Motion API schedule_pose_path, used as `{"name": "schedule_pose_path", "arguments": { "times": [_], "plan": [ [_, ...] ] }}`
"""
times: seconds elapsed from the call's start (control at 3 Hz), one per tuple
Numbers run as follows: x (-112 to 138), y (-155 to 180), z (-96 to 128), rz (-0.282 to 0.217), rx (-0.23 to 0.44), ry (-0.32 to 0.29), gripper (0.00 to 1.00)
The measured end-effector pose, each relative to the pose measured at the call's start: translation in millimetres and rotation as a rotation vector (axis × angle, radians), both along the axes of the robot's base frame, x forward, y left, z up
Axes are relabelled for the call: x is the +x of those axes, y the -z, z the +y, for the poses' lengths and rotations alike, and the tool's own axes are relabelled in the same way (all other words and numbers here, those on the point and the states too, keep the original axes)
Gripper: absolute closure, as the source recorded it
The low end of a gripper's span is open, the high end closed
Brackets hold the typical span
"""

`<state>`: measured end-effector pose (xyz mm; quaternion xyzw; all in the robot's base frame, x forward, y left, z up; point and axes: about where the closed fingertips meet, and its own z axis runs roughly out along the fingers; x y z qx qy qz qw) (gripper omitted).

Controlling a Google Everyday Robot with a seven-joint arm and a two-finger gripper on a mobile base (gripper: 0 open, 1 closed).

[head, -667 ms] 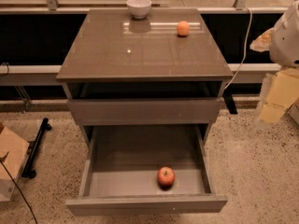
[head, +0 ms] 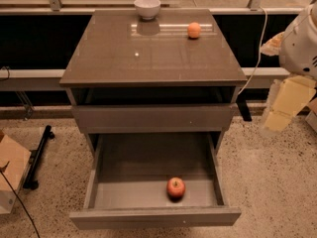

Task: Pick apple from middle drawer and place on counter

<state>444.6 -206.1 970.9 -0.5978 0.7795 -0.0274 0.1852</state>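
A: Entry, camera view. Where is the apple (head: pixel 176 187)?

B: On the floor of the middle drawer (head: pixel 153 216), which stands pulled out. It sits close to the front wall, a little right of centre, stem dimple up.

A: Gripper (head: pixel 280 113)?

B: Off to the right of the cabinet, level with the closed drawer front (head: pixel 153 117) and well apart from the apple. It shows as pale yellow blocks hanging below the white arm (head: pixel 299 46). It is wide open. It holds nothing I can see.

A: Cut off?

B: The arm runs out of the right edge. A cardboard box (head: pixel 11 167) on the left is only partly in view.

A: Counter (head: pixel 148 58)?

B: Glossy, with reflections. A white bowl (head: pixel 147 7) stands at the back edge, and an orange (head: pixel 194 30) sits to its right, apart from it.

A: Hidden?

B: The slot under the counter is dark; its contents are unreadable. The drawer's rear disappears beneath the closed front.
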Motion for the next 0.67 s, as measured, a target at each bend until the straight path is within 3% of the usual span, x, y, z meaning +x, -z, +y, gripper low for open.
{"name": "schedule_pose_path", "arguments": {
  "times": [0.33,0.67],
  "plan": [
    [9.3,14.6,4.4,-0.027,0.065,-0.019,0.0],
    [22.7,49.3,-0.3,-0.045,0.198,-0.054,0.0]
  ]
}}
